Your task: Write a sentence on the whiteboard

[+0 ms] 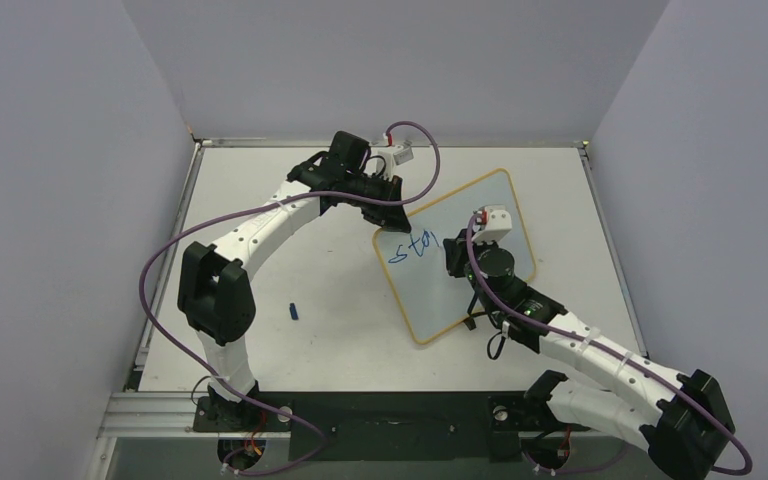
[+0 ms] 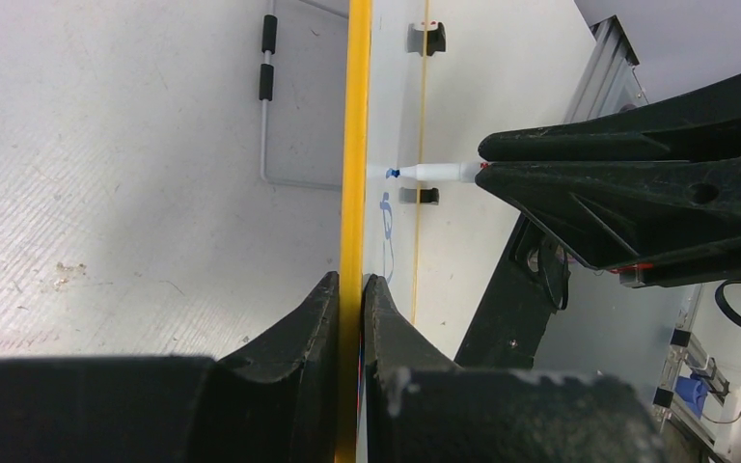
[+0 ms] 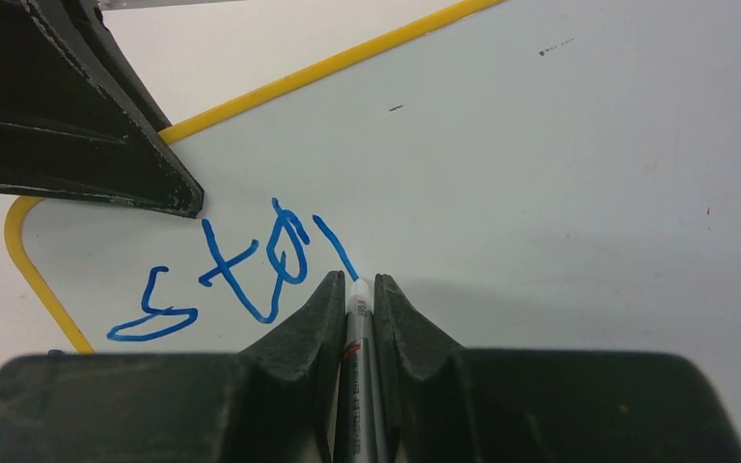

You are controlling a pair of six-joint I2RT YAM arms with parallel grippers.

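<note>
The whiteboard [image 1: 495, 215] with its yellow frame lies tilted on the table. My left gripper [image 1: 394, 229] is shut on the board's far edge, near its left corner; the yellow frame [image 2: 355, 145] runs between its fingertips [image 2: 350, 280]. My right gripper [image 3: 357, 280] is shut on a marker [image 3: 355, 333] whose tip touches the whiteboard [image 3: 560, 164]. The sentence [image 3: 241, 270] is blue handwriting reading roughly "sta" plus one short stroke that ends at the marker tip. The same blue writing [image 1: 412, 250] shows from above, just left of my right gripper [image 1: 452, 252]. The left wrist view shows the marker [image 2: 434, 172] from the side.
A small blue cap [image 1: 294, 312] lies on the table left of the board. Grey walls enclose the table on three sides. Two black feet [image 2: 427, 39] sit along the board's near edge. Purple cables loop over both arms.
</note>
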